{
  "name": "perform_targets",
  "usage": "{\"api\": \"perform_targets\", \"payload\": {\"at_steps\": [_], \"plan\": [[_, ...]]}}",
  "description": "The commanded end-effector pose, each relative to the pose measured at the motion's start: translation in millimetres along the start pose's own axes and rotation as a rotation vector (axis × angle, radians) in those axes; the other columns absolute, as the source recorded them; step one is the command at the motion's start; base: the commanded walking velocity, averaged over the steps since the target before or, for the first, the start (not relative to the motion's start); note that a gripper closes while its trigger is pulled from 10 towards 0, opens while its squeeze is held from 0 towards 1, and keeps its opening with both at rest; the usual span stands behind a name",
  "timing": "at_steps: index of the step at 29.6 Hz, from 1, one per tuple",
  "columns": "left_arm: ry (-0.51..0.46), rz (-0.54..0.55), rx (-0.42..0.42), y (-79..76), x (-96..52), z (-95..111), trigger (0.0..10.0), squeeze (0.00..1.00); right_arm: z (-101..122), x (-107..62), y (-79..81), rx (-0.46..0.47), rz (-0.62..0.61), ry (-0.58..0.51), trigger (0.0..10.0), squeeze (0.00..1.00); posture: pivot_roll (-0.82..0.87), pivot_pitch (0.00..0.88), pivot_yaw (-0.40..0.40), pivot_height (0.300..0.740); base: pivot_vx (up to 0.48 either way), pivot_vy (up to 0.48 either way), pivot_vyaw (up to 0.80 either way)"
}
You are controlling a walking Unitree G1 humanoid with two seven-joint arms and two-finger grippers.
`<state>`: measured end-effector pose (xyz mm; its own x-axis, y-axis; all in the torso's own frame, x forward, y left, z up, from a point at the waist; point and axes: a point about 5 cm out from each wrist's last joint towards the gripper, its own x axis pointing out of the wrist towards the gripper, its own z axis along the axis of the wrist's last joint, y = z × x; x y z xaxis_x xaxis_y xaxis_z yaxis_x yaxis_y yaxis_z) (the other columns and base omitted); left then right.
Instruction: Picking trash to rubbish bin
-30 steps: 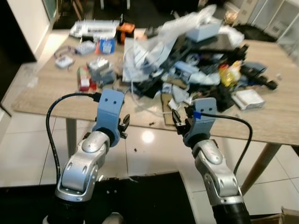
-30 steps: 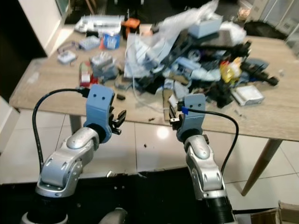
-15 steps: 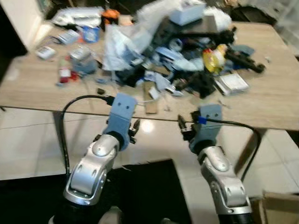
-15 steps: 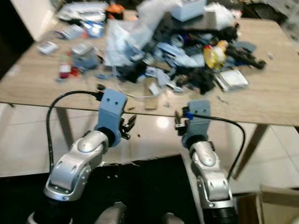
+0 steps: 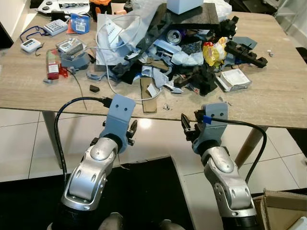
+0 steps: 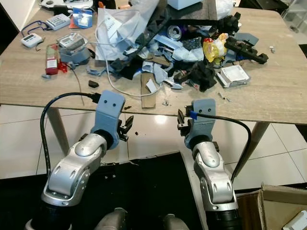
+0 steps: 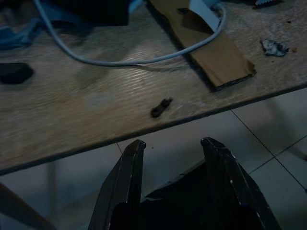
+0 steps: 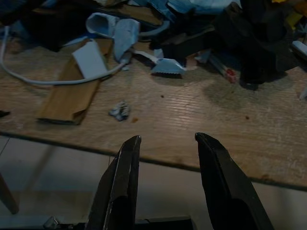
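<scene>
Trash heap (image 5: 177, 43) on table (image 5: 283, 103), mixed foam, wrappers, cardboard, cables

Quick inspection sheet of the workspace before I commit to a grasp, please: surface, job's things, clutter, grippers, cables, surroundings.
Surface: wooden table, near edge bare apart from crumbs.
Job's things: trash pile heaped at mid-table; cardboard strip and crumpled scrap lie nearest the edge. Rubbish bin: nothing seen.
Clutter: red bottle, small white device, yellow packet.
Grippers: left gripper and right gripper both open, empty, held just short of the table edge.
Cables: white cable loops through the pile over the strip; black cable runs along the left arm.
Surroundings: white tiled floor, cardboard box at lower right.
</scene>
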<state>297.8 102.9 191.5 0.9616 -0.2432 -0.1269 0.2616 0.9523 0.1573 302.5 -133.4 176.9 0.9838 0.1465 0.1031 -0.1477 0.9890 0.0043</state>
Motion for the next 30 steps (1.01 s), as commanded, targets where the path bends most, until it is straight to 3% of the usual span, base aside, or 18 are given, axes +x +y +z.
{"api": "perform_targets", "payload": {"at_steps": [1, 4, 8, 11, 16, 20, 25, 30], "plan": [[0.014, -0.006, 0.019, 1.7, -0.5, -4, 10.0, 0.00, -2, -2.4, -1.8, -0.001, -0.011, 0.015, 10.0, 0.00, 0.07, 0.254, -0.014, 0.740, 0.000, 0.000, 0.00], [0.025, 0.009, 0.076, 4.0, 0.5, -6, 10.0, 0.00, -1, -0.9, -1.2, 0.000, -0.009, 0.009, 10.0, 0.00, 0.07, 0.236, -0.015, 0.740, 0.000, -0.480, 0.00], [0.028, 0.022, 0.067, 4.7, 1.5, -8, 10.0, 0.00, -1, 0.5, -0.6, 0.000, -0.007, 0.005, 10.0, 0.00, 0.06, 0.222, -0.016, 0.740, 0.000, -0.480, 0.00], [0.002, 0.038, 0.006, 6.4, 2.3, -4, 10.0, 0.00, 7, 5.7, -0.3, -0.017, -0.007, -0.036, 10.0, 0.00, 0.06, 0.201, -0.018, 0.740, 0.000, 0.000, 0.00], [-0.036, 0.039, 0.030, 7.0, 1.6, 1, 10.0, 0.00, 17, 8.4, -3.8, -0.028, -0.035, -0.091, 10.0, 0.00, 0.07, 0.185, -0.024, 0.740, 0.000, 0.000, 0.00], [-0.051, 0.062, 0.037, 12.2, 1.6, 2, 10.0, 0.00, 23, 10.7, -15.6, -0.057, -0.119, -0.137, 10.0, 0.00, 0.07, 0.168, -0.024, 0.740, 0.000, 0.000, 0.00], [-0.046, 0.067, 0.034, 14.9, 4.5, 2, 10.0, 0.00, 22, 13.7, -20.4, -0.050, -0.141, -0.132, 10.0, 0.00, 0.08, 0.155, -0.026, 0.740, 0.000, 0.000, 0.00], [-0.037, 0.068, 0.035, 20.0, 8.9, 4, 10.0, 0.00, 16, 15.0, -26.6, -0.034, -0.168, -0.106, 10.0, 0.00, 0.09, 0.153, -0.022, 0.740, 0.000, 0.442, 0.00]]}}
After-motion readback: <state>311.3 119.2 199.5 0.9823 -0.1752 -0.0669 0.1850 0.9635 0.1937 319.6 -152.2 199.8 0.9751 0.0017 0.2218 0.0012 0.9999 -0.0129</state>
